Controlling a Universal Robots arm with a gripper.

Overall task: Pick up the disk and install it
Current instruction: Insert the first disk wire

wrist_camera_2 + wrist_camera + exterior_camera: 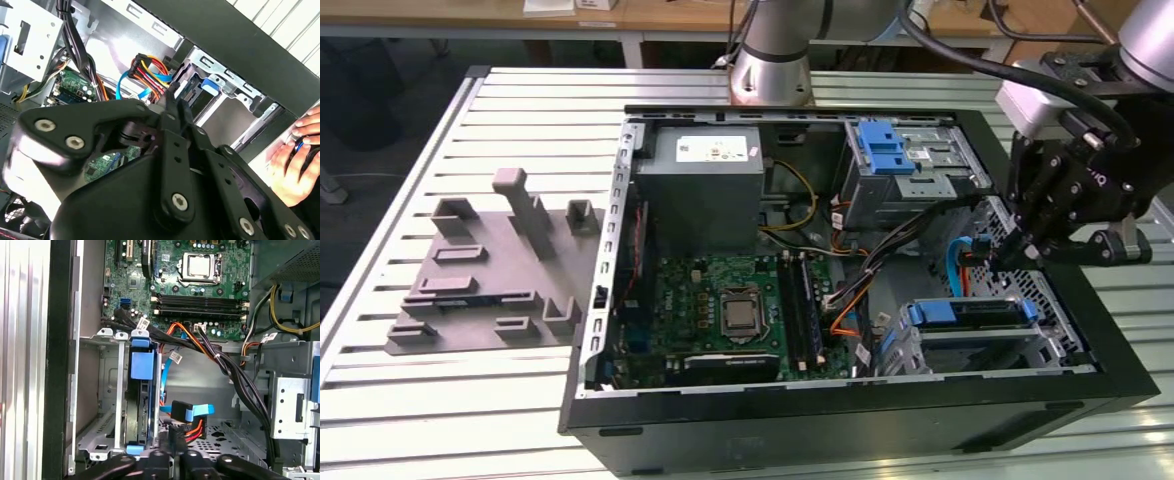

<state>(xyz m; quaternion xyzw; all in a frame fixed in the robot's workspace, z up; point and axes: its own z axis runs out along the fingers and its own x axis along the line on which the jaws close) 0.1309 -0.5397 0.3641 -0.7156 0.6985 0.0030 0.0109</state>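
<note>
The disk (970, 314) sits edge-up inside the lower metal drive cage (1047, 345) of the open computer case, its blue rail on top. In the first wrist view the disk (141, 410) stands in the cage slot under a blue tab. My gripper (1014, 262) hangs just behind that cage, over the case's right side as the exterior view shows it. Its black fingers (172, 440) are shut together and hold nothing I can make out. They sit right by the blue-tabbed data cable (192, 412) and the red-orange power plug (147, 67).
The case holds a motherboard (734, 300), a grey power-supply box (704, 175), an upper cage with a blue latch (894, 150) and loose cable bundles (235, 375). A grey fixture plate (494, 275) lies on the slatted table. A person's hand (292, 160) rests outside the case.
</note>
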